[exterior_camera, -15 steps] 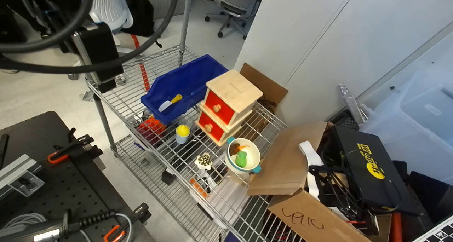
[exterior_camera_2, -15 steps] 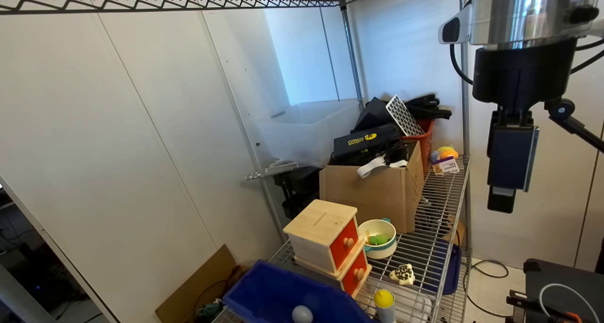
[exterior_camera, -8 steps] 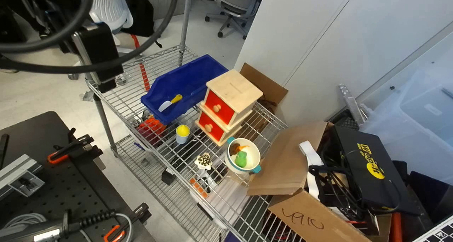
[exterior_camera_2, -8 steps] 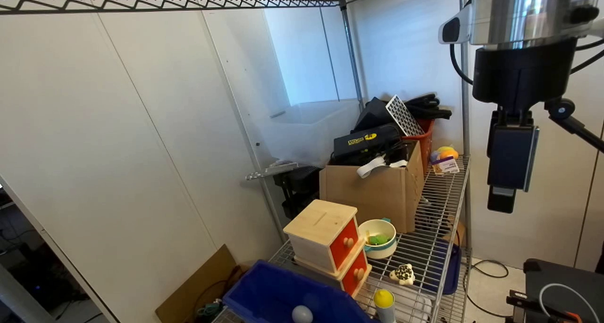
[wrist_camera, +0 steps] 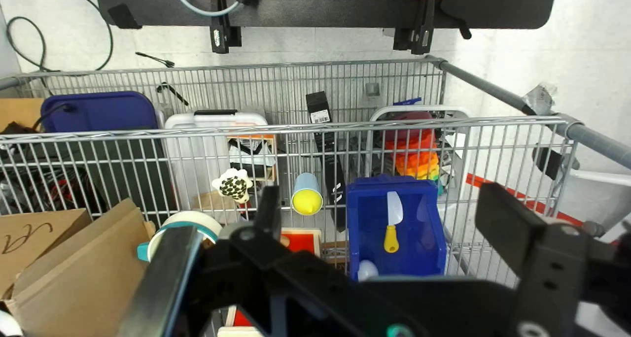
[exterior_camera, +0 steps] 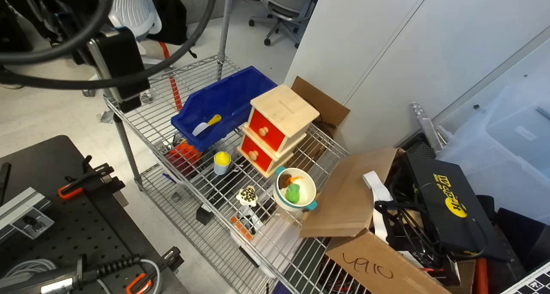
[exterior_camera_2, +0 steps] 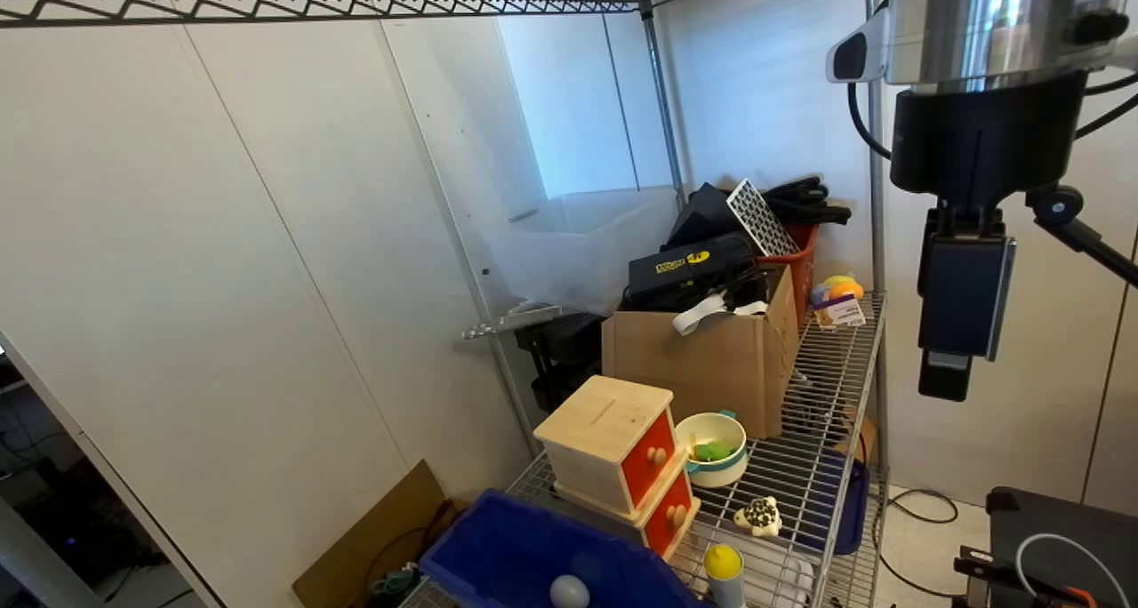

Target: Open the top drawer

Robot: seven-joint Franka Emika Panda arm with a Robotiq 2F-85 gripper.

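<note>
Stretching widest, the wire-rack surface point(wrist_camera: 286, 129) bears the blue plastic bin point(exterior_camera: 240, 92) just beside the two-drawer light-wood cabinet point(exterior_camera: 283, 113). Well above the cabinet, out beyond its front, hangs the tool point(wrist_camera: 379, 199), spread wide and gripping nothing. The red-fronted top drawer point(exterior_camera: 272, 135), apparently shut, sits in the cabinet's upper half, lower than the downward-pointing tool and off to one side. The drawer's wooden knob point(exterior_camera: 263, 131) would likely need a descent towards the cabinet, then a straight outward pull.
</note>
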